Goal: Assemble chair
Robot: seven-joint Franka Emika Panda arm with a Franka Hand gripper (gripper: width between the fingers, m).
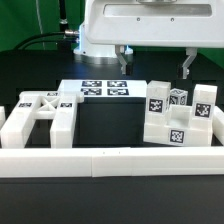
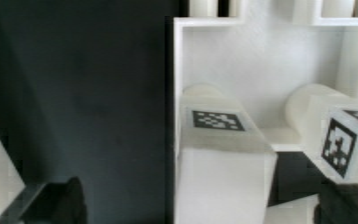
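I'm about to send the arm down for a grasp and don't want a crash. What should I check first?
1. Hand open: ok, spread wide, holding nothing.
2. Hand clear of parts: ok, it hangs above the posts.
3. Posts standing: ok, clustered at the exterior view's right.
4. Hand centred on one post: cannot tell; the wrist view shows two tagged posts close together.
5. Two-legged frame out of the way: ok, at the exterior view's left, apart from the posts.
6. Marker board uncovered: ok.

Black table (image 1: pixel 110 128) — chair parts (image 1: pixel 180 118), marker board (image 1: pixel 105 88)
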